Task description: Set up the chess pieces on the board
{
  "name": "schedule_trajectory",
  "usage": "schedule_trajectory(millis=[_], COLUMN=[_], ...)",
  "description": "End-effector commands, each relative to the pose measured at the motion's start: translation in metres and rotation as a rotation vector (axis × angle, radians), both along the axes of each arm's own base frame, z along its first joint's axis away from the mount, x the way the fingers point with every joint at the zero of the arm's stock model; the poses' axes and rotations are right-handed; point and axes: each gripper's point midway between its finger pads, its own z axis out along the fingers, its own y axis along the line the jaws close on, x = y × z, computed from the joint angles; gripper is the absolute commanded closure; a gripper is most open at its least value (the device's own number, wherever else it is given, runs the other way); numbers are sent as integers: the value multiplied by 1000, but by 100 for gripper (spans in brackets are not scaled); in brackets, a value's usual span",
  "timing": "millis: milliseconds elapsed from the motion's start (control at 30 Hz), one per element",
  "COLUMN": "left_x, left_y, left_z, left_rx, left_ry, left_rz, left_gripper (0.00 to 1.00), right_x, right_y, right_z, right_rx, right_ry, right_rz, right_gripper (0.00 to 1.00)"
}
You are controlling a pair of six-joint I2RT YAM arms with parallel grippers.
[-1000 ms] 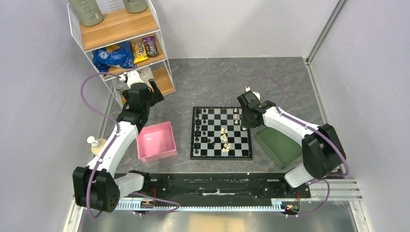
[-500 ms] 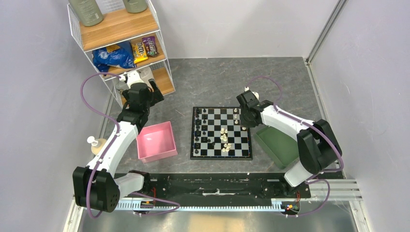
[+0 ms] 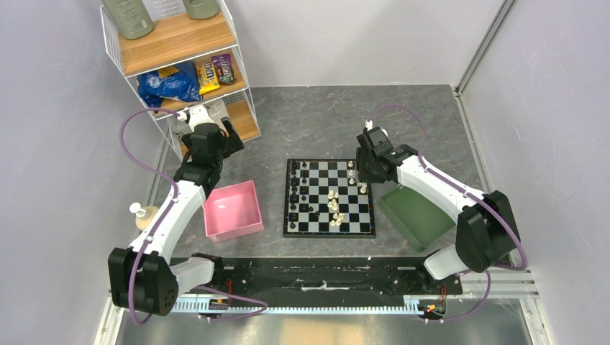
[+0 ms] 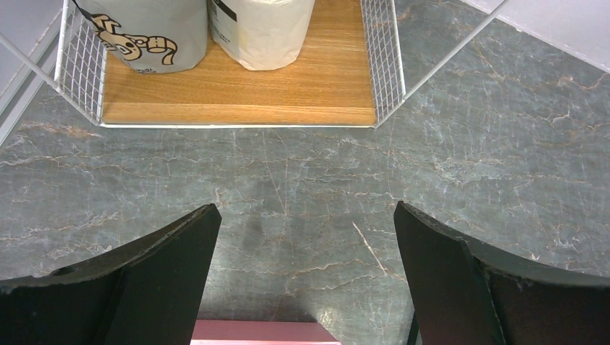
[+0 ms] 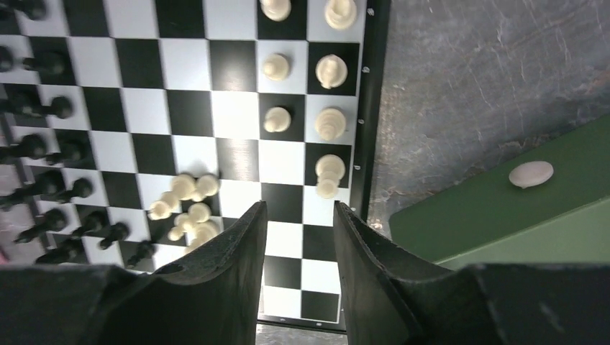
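We hover over white's side
Our right gripper (image 5: 298, 210) hangs narrowly parted, empty, above the right edge of the chessboard (image 5: 374, 108), suiting the tiny white pieces (image 5: 188, 208) heaped lower left; our left gripper (image 4: 306, 215) gapes wide near the shelf (image 4: 237, 93).

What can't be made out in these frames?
Top external: chess pieces too small to tell types.
Right wrist: board squares behind the right gripper, hidden by its jaws; rest cut off by frame edges.
Right wrist: pale blob on green tray, blurred.
Left wrist: pink tray cut by bottom edge.
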Motion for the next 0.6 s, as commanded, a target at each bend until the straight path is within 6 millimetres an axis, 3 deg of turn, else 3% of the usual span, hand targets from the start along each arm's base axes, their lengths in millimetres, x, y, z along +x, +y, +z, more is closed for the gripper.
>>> schedule_trajectory(millis=[0, 333, 567], left_x=[4, 1, 1], left_y=[3, 6, 6], left_z=[15, 18, 16], left_rx=[-13, -6, -5], left_ry=[-59, -67, -63], left_rz=[23, 32, 33], left_gripper=[0, 0, 0], right_x=[7, 1, -3], right_y=[21, 91, 111], right_z=[33, 22, 7], right_rx=[79, 102, 67], right_ry=[-57, -20, 19], right_rz=[63, 197, 258], right_gripper=[53, 50, 50])
